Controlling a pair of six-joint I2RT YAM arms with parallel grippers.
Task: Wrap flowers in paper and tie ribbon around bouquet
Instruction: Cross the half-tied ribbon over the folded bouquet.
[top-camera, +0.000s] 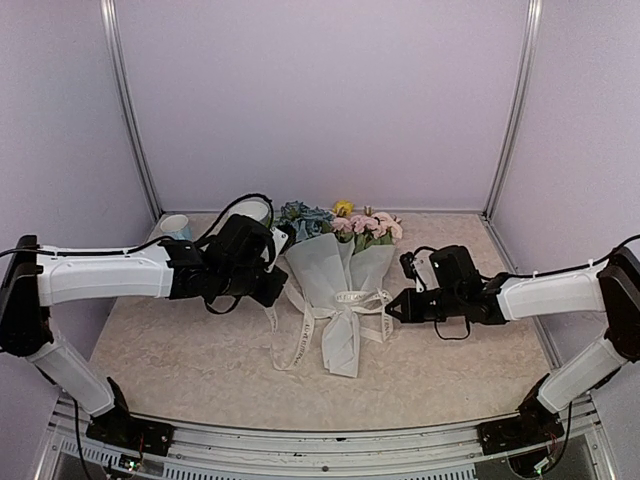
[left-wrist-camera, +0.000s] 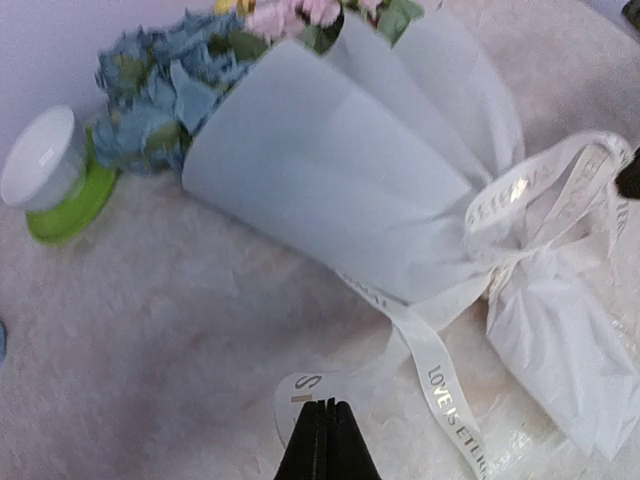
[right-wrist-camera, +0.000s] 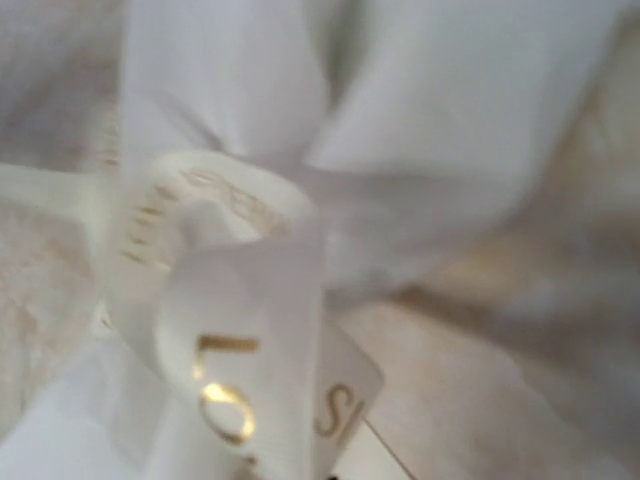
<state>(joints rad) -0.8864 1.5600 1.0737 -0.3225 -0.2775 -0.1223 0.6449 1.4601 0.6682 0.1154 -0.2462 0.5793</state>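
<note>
Both arms reach in low from either side toward the middle. The left arm (top-camera: 100, 275) lies almost level, its black wrist (top-camera: 235, 268) tipped down and to the right. The left fingers (left-wrist-camera: 318, 445) are pressed tight together. The right arm (top-camera: 555, 290) stretches leftward, its wrist (top-camera: 455, 285) a little nearer, and the right fingers (top-camera: 395, 306) point left, closed tip to tip.

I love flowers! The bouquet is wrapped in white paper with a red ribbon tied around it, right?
Not red: the ribbon is cream-white, as the left wrist view shows. The bouquet is wrapped in white paper with it tied around.
</note>
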